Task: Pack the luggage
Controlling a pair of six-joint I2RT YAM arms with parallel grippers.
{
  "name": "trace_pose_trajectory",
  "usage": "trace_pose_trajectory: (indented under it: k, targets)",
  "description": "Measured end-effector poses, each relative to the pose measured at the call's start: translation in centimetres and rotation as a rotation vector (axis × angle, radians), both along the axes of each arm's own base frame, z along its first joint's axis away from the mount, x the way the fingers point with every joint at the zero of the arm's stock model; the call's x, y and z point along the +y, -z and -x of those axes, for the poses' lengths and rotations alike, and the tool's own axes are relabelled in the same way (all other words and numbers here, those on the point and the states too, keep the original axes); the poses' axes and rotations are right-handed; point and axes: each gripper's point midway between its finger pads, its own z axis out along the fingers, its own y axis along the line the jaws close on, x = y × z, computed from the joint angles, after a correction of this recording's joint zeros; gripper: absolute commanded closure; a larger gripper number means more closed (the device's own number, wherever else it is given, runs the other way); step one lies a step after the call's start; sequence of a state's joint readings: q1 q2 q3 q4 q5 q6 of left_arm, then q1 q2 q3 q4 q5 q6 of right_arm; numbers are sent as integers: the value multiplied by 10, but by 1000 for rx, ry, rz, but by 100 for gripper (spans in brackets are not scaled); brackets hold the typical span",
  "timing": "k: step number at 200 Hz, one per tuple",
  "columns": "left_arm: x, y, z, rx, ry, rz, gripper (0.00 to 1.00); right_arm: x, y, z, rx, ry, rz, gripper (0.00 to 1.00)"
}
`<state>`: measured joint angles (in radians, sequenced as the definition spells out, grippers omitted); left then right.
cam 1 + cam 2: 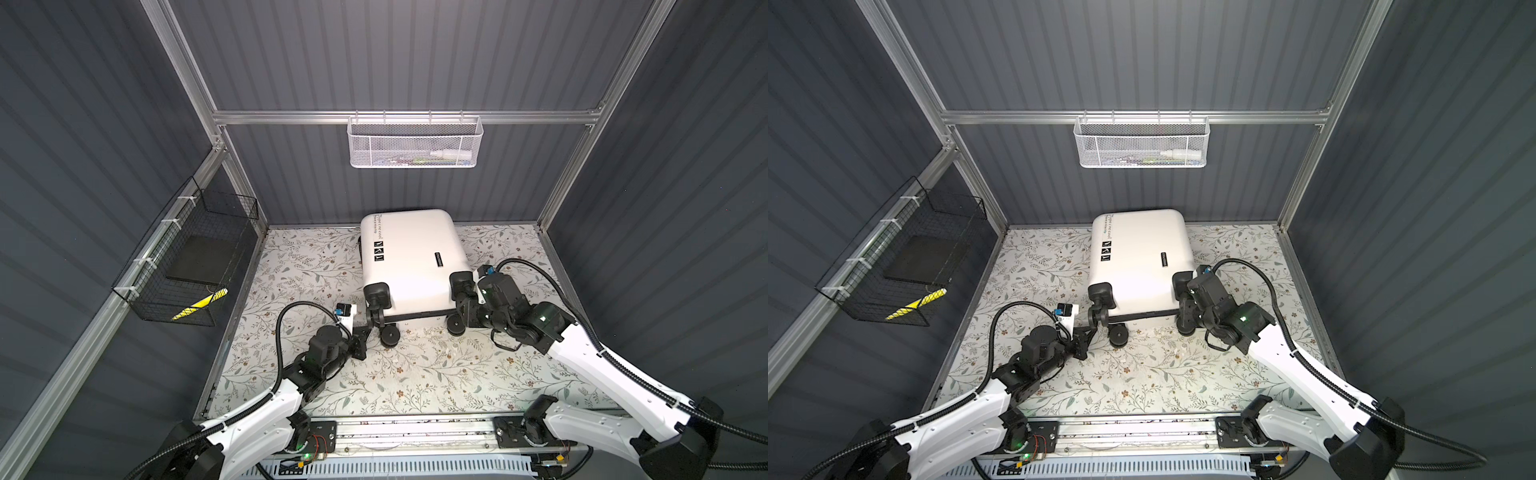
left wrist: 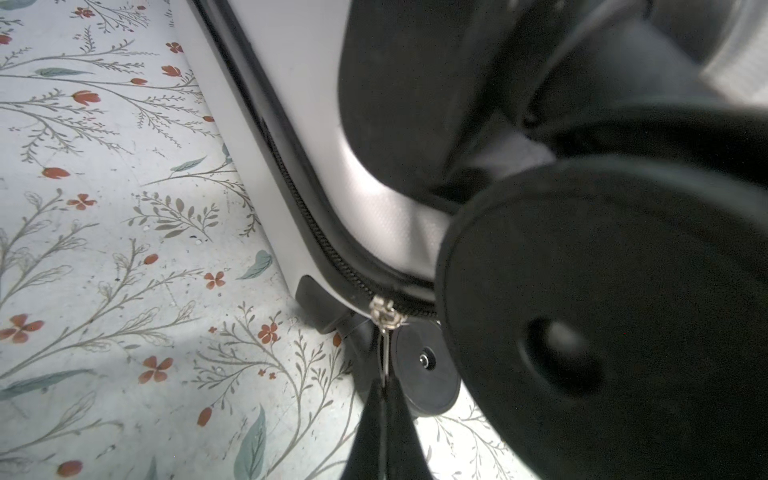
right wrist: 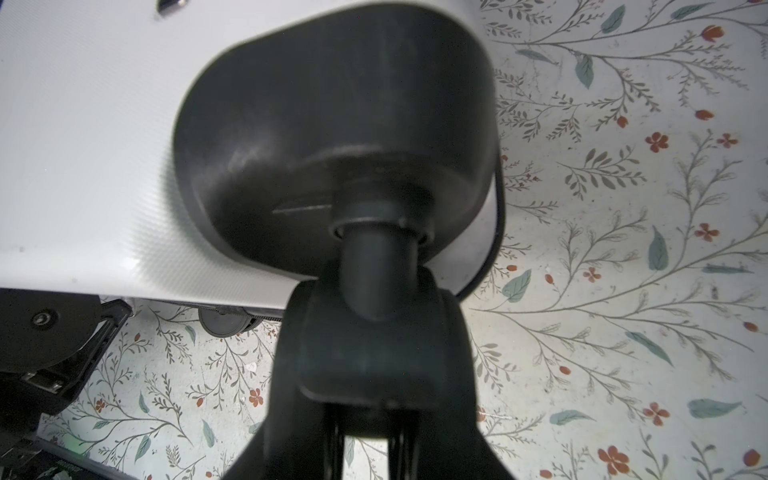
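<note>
Suitcase (image 1: 409, 253) flat on floral tabletop (image 1: 415, 374) by back wall. Left gripper (image 2: 385, 384) pinched together on zipper pull (image 2: 385, 353); right gripper (image 3: 374, 357) clamped on caster (image 3: 376, 257). Drag pull steadily along track, bracing shell.

One luggage (image 1: 409, 253) — one white basket (image 1: 374, 141), one black basket (image 1: 158, 307).

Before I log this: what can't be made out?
Luggage contents: lid shut, all views.
White mesh basket items: too small behind mesh, top views.
Flat dark slab in black wire basket: unidentifiable, top views.
Right gripper fingertips: blurred against caster, right wrist view.
Teeth past the zipper pull: hidden by blurred wheel, left wrist view.
</note>
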<state>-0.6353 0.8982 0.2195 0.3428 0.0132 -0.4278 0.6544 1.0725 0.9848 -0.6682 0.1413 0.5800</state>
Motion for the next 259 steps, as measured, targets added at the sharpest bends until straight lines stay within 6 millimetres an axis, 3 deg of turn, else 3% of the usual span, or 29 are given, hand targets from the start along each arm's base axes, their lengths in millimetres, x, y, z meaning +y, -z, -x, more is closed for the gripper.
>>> trace_pose_trajectory:
  k: [46, 148, 169, 207, 227, 259]
  targets:
    - [1, -6, 1, -7, 10, -32, 100, 3, -11, -1, -13, -3, -20, 100]
    - [-1, -2, 2, 5, 33, -58, 100, 4, -3, -1, 9, 6, -26, 100]
    - [0, 0, 1, 7, 27, -64, 79, 4, -3, -1, 12, 7, -25, 100]
    - [6, 11, 1, 28, -4, -80, 53, 4, -3, -1, 14, 7, -27, 100]
    - [10, 16, 1, 34, -27, -87, 33, 5, -3, 0, 14, 6, -28, 100]
    - [15, 19, -2, 26, -60, -85, 20, 5, -2, 0, 15, 6, -29, 100]
